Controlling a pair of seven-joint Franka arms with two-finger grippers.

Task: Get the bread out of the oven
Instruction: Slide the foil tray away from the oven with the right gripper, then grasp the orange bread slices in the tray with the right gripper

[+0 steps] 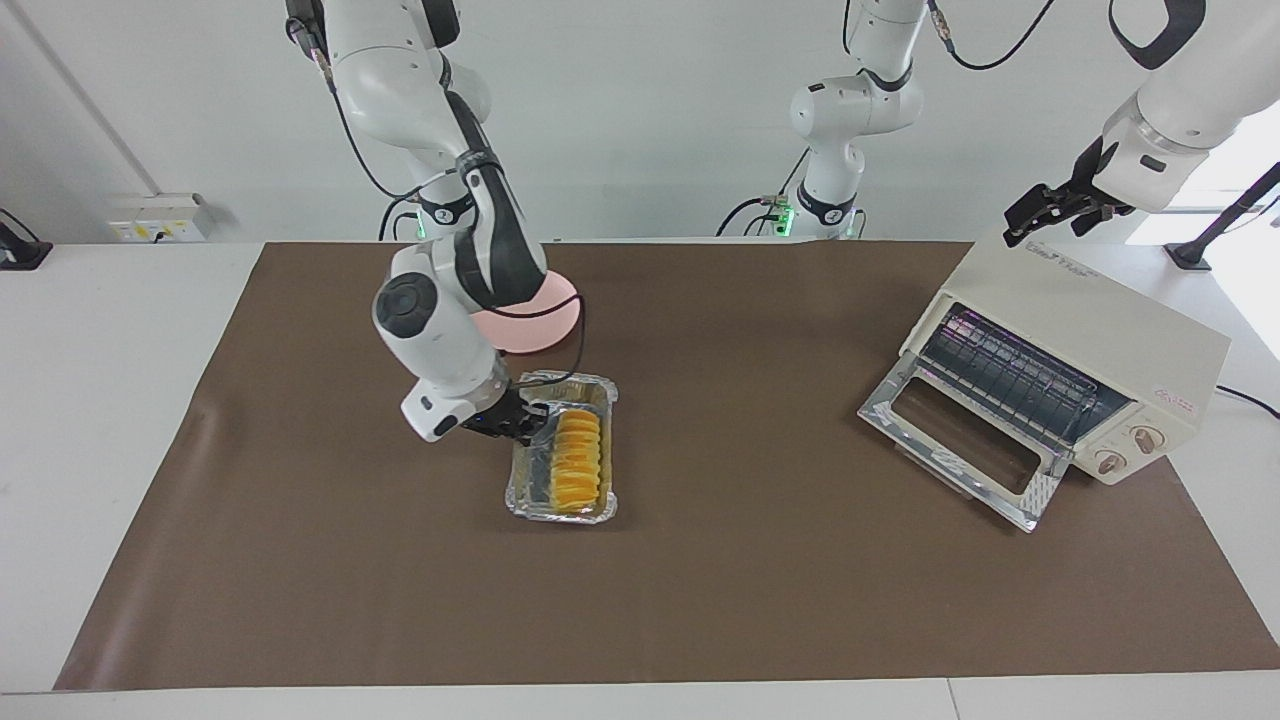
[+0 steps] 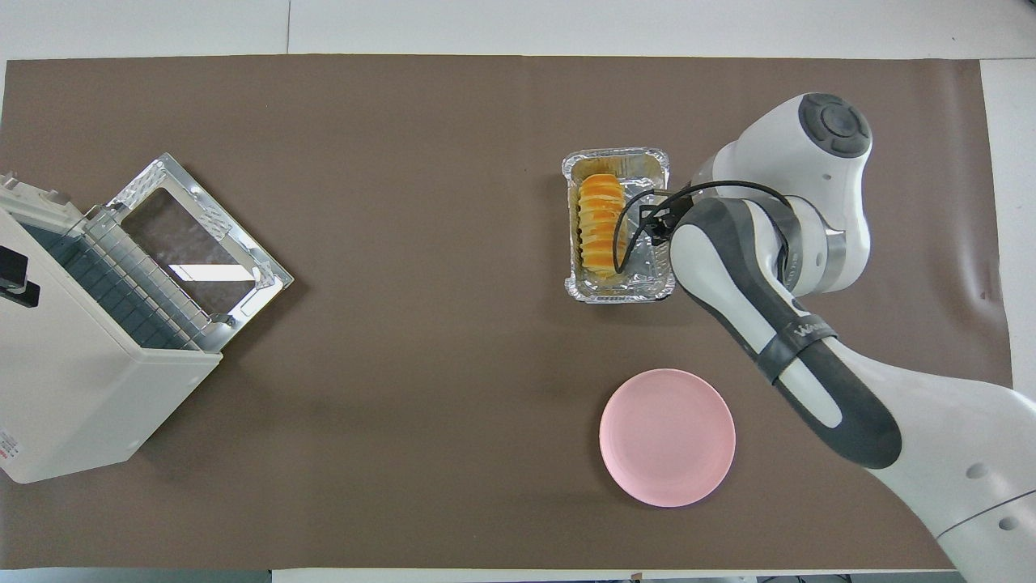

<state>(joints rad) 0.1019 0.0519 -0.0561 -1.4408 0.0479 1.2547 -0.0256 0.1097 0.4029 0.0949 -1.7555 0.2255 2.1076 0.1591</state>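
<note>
The bread (image 1: pixel 578 455), a golden ridged loaf, lies in a crinkled silver foil tray (image 1: pixel 560 515) on the brown mat, farther from the robots than the pink plate. My right gripper (image 1: pixel 528 425) is shut on the tray's long rim on the side toward the right arm's end. Bread (image 2: pixel 599 223) and tray (image 2: pixel 619 293) also show in the overhead view, where the arm partly covers the right gripper (image 2: pixel 654 223). The cream oven (image 1: pixel 1090 310) stands at the left arm's end with its glass door (image 1: pixel 955 440) down and its wire rack bare. My left gripper (image 1: pixel 1040 210) waits over the oven's top.
A pink plate (image 2: pixel 668 437) lies nearer to the robots than the tray, partly covered by my right arm in the facing view. The oven (image 2: pixel 73 380) and its open door (image 2: pixel 194 235) fill the mat's corner at the left arm's end.
</note>
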